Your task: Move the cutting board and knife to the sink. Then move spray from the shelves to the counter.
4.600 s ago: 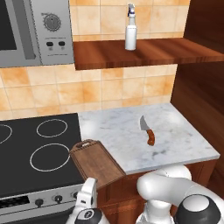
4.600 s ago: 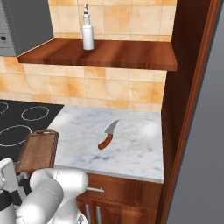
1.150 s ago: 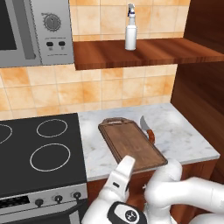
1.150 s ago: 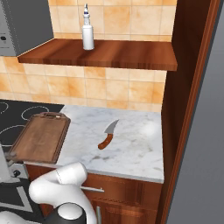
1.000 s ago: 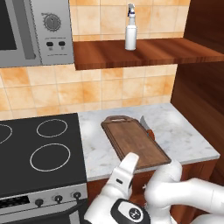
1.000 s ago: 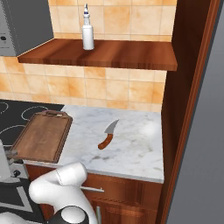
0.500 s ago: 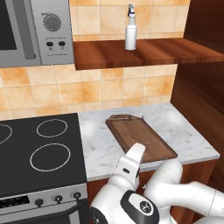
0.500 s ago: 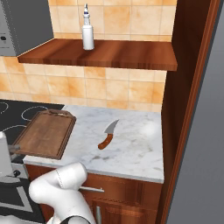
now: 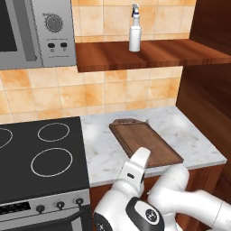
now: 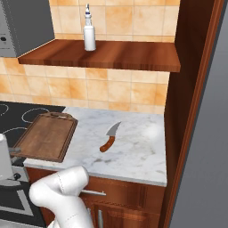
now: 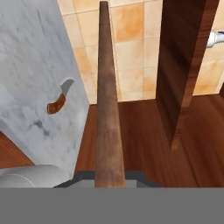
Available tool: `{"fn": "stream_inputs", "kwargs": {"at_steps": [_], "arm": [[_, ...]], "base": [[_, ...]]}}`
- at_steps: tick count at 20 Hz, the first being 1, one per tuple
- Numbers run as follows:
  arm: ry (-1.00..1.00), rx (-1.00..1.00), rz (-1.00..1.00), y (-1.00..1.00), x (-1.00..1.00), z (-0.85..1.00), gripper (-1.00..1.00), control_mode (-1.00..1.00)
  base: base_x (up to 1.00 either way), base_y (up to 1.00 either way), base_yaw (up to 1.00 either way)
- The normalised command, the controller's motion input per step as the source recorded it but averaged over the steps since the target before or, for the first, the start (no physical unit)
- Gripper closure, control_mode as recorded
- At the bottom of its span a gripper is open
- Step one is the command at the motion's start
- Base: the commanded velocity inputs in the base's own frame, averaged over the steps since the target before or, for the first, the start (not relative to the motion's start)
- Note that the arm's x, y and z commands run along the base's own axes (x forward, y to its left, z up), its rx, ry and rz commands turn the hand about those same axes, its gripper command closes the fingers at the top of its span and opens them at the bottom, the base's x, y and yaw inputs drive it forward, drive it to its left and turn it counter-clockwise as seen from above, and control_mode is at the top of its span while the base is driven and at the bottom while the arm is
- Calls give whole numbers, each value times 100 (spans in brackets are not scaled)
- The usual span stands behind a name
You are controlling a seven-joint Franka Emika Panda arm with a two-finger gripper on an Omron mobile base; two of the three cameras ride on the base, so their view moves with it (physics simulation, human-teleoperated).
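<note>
The brown cutting board (image 9: 145, 144) hangs tilted well above the marble counter (image 9: 101, 151), its loop handle toward the wall. My gripper (image 11: 109, 178) is shut on the board's near short end; in the hand view the board (image 11: 106, 100) runs edge-on away from the fingers. The board (image 10: 46, 136) also shows in the right base view, left of the knife (image 10: 109, 137). That knife (image 11: 59, 100) lies flat on the counter (image 10: 133, 153); in the left base view the board hides it. The spray (image 9: 134, 29) stands upright on the wooden shelf (image 9: 149, 54). The sink is out of view.
A black stovetop (image 9: 40, 153) adjoins the counter on the left, with a microwave (image 9: 40, 31) above it. A tall dark wooden panel (image 10: 191, 89) closes the counter's right end. The shelf (image 10: 102, 55) overhangs the counter's back.
The board has been carried to the right, from the stovetop's edge out over the counter, and now covers the knife in the left base view. The knife and spray have not moved.
</note>
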Motion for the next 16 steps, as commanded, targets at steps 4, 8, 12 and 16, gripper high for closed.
{"fn": "stream_inputs", "kwargs": {"at_steps": [4, 8, 12, 16], "arm": [[0, 0, 0, 0, 0, 0, 100, -100], [0, 0, 0, 0, 0, 0, 100, 100], [0, 0, 0, 0, 0, 0, 100, 100], [0, 0, 0, 0, 0, 0, 100, 100]], "base": [[0, 0, 0], [-9, 0, 0], [-52, 0, 0], [-54, 0, 0]]}}
